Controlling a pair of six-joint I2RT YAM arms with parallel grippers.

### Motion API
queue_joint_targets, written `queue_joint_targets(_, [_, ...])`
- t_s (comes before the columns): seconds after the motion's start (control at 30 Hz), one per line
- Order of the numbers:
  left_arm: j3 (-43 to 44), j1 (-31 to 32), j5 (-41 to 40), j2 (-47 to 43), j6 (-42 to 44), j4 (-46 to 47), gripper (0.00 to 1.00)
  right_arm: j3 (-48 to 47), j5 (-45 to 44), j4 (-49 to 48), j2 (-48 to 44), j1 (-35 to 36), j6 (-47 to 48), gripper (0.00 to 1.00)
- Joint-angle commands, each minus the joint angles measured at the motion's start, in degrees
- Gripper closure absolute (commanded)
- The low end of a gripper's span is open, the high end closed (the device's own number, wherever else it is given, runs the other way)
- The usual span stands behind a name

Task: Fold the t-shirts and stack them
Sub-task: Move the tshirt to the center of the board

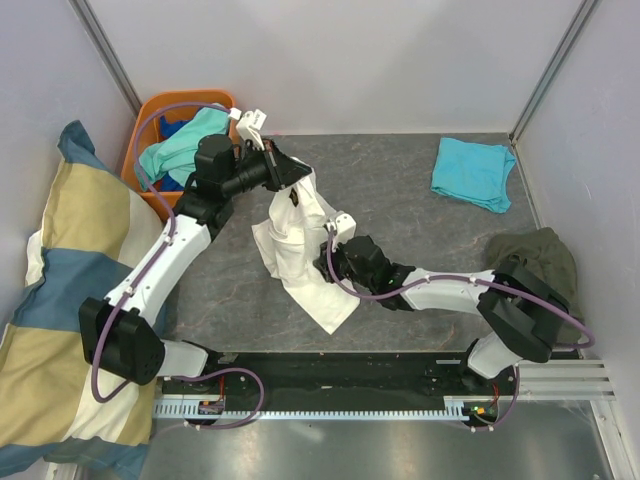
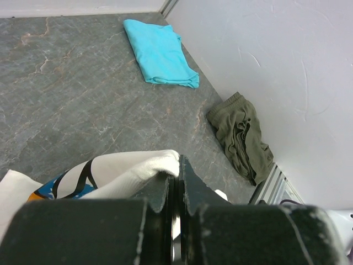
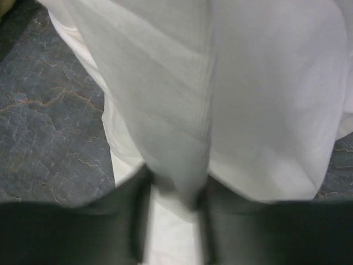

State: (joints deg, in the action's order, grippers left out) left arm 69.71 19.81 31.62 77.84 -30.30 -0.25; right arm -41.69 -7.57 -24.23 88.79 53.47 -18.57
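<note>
Left hand (image 2: 175, 168) pinches white t-shirt (image 1: 300, 250); print (image 2: 66, 185) illegible.

A white t-shirt (image 3: 248, 99) hangs across most of the frame, from 12 o'clock down. At 6 o'clock the blurred dark gripper (image 3: 172, 190) straddles one fold of it. Grey veined worktop (image 3: 49, 138) shows at 9 o'clock.

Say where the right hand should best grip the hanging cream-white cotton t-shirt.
Probably the right-side fold of the cream-white cotton t-shirt, midway down, approached level from the right. The left hand pinches its top, so the cloth hangs steeply to the grey marbled table and that fold faces the right hand.
</note>
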Motion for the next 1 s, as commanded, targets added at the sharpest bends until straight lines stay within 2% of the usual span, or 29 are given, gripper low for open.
queue_joint_targets(0.0, [1.57,-1.18,0.11,-3.40,1.74,0.87,0.98,-3.48,2.48,-3.12,1.21,0.14,-0.24,0.92])
queue_joint_targets(0.03, [1.48,-1.44,0.20,-3.49,1.83,0.69,0.98,-3.66,2.21,-2.41,0.95,0.14,0.02,0.98])
queue_joint_targets(0.07, [1.48,-1.71,0.20,-3.58,2.09,0.60,0.98,-4.18,1.08,-1.45,0.07,0.14,0.28,1.00])
queue_joint_targets(0.13, [1.39,-2.67,0.11,-4.10,2.44,0.60,0.98,-4.45,-0.76,2.15,-2.12,0.14,0.99,1.00])
queue_joint_targets(0.27, [0.69,-4.25,-0.41,-4.72,4.28,-1.94,0.98,-5.85,-7.88,10.41,-14.92,0.14,3.26,1.00])
queue_joint_targets(0.37, [0.25,-4.87,-0.85,-4.19,5.51,-2.03,0.98,-10.14,-12.37,22.42,-22.68,0.14,6.25,1.00])
queue_joint_targets(0.43, [0.51,-4.96,-0.16,-3.14,6.22,-0.73,0.98,-12.26,-15.88,26.75,-26.72,0.14,7.31,1.00])
queue_joint_targets(0.47, [0.77,-4.87,0.20,-1.66,6.74,-0.02,0.94,-14.36,-16.85,30.34,-27.79,0.14,7.93,1.00])
queue_joint_targets(0.5, [1.21,-4.87,0.64,-0.51,7.10,-0.01,0.84,-15.25,-17.90,31.69,-28.75,0.14,8.63,1.00])
queue_joint_targets(0.53, [2.43,-4.87,0.81,0.46,7.45,1.99,0.63,-15.96,-20.09,32.92,-30.33,0.14,8.90,1.00])
queue_joint_targets(0.6, [4.11,-4.87,0.90,3.97,8.94,2.01,0.42,-17.80,-22.04,35.82,-31.75,0.14,9.42,1.00])
queue_joint_targets(0.63, [5.25,-4.96,0.47,4.77,9.90,1.75,0.05,-18.42,-24.74,36.61,-32.62,0.14,9.34,1.00])
queue_joint_targets(0.67, [5.69,-5.05,0.20,5.82,10.17,1.31,0.00,-19.21,-25.90,38.19,-33.07,0.14,9.43,1.00])
queue_joint_targets(0.8, [3.51,-5.05,0.37,4.35,8.69,0.95,0.00,-19.74,-31.00,40.49,-35.09,0.14,9.51,1.00])
queue_joint_targets(0.97, [-10.36,-4.61,-0.42,-2.33,4.38,2.62,0.00,-18.51,-35.05,40.84,-36.32,0.14,9.52,1.00])
